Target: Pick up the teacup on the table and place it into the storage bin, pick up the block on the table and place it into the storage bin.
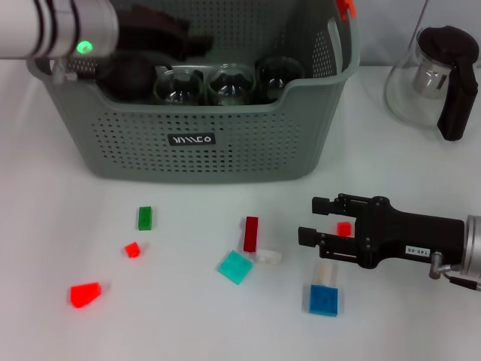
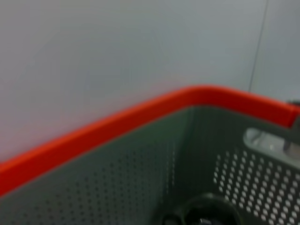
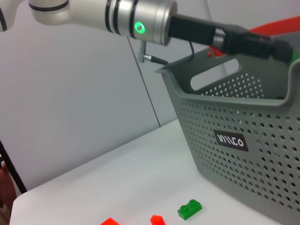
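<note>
My left hand (image 1: 161,41) is above the storage bin (image 1: 225,150); my right hand (image 1: 314,219), fingers apart, hovers over the small red block (image 1: 344,229).

Your head cam is looking down over the table and the storage bin (image 1: 203,150). The left wrist cam is sitting right up against the bin's orange rim, peering inside. The right wrist cam is hanging low, facing ahead of its jaws at the bin's labelled front.
</note>
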You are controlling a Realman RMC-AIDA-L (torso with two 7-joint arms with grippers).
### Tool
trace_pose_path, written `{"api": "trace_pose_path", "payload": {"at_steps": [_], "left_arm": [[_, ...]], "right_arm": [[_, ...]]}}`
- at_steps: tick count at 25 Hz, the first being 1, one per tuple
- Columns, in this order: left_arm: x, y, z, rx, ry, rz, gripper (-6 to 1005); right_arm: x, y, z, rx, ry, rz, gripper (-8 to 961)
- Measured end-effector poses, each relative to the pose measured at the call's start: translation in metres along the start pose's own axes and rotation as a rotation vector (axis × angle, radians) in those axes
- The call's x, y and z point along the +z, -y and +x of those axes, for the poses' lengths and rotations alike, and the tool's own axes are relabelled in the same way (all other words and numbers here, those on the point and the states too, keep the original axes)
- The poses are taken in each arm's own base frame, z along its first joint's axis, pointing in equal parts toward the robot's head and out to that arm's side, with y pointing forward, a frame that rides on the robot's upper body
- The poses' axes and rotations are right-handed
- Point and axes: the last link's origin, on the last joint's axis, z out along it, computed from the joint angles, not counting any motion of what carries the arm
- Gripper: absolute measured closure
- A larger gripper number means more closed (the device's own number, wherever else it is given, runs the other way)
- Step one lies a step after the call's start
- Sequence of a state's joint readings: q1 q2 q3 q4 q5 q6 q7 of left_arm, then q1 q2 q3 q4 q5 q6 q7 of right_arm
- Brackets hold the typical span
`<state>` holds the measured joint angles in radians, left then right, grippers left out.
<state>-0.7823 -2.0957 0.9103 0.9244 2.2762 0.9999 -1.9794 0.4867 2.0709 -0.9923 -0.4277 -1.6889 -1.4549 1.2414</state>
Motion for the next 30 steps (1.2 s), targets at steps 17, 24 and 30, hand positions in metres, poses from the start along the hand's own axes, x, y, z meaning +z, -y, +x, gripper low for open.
{"api": "trace_pose_path", "payload": {"at_steps": [17, 24, 30], "left_arm": [[-0.109, -0.024, -0.047, 0.188, -0.274, -0.270, 192], [-0.123, -0.035, -0.121, 0.228, -0.193, -0.266, 175], [-0.123, -0.035, -0.168, 0.168, -0.068, -0.260, 202]], "right_arm": [[-0.003, 0.002, -0.003, 0.018, 0.003, 0.006, 241], [-0.003, 0.003, -0.002, 0.022, 0.002, 0.009, 241], [-0.004, 0.003, -0.001, 0.026, 0.000, 0.014, 241]]}}
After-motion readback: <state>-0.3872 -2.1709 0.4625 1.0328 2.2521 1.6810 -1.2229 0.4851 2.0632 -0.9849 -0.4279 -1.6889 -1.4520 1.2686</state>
